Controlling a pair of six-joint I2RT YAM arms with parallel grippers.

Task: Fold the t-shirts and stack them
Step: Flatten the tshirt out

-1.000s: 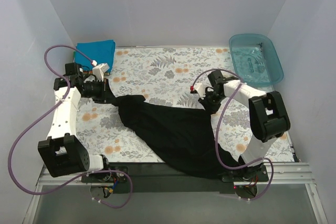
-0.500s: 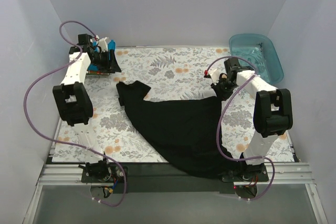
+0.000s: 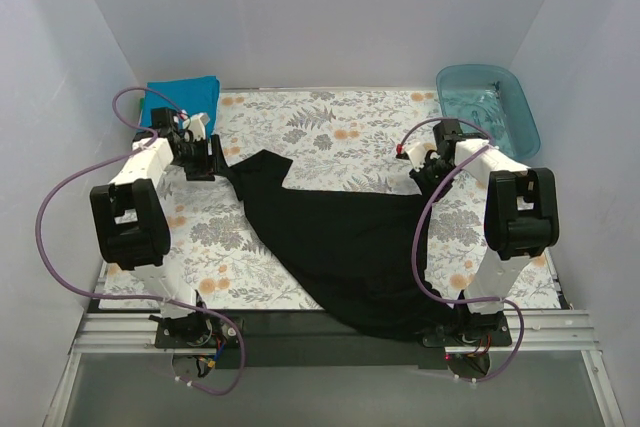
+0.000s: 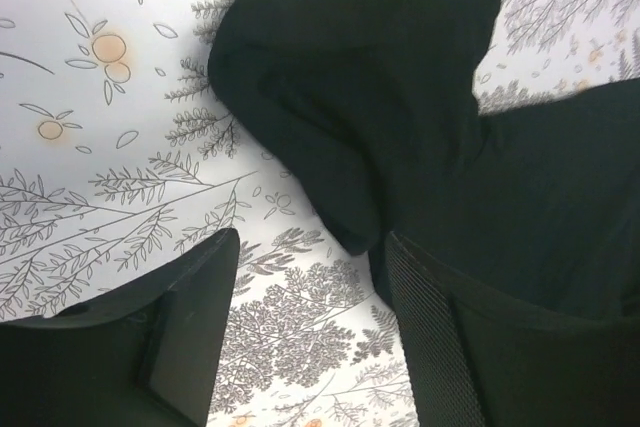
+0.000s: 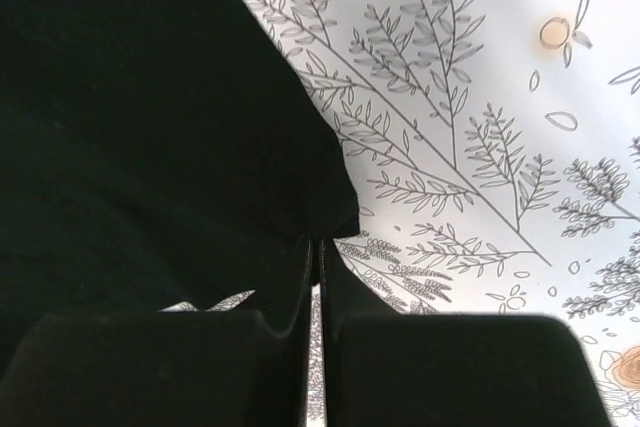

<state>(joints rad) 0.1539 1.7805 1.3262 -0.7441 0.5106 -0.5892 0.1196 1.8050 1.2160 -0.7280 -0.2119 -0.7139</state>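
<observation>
Since the earlier view, our left gripper [image 4: 310, 247] has swung back from the blue shirt [image 3: 182, 97] to the black shirt [image 3: 340, 237], jaws now closing. Progress: early, we judge. Blue shirt lies folded, well beyond the left jaws; the black one sprawls unfolded, unstacked. Pose: left arm low, jaws parted with a sleeve fold below them. Right gripper [image 5: 316, 247], tilted down, pinches the black shirt's edge in closed jaws.

No readable text, label or number appears anywhere.
</observation>
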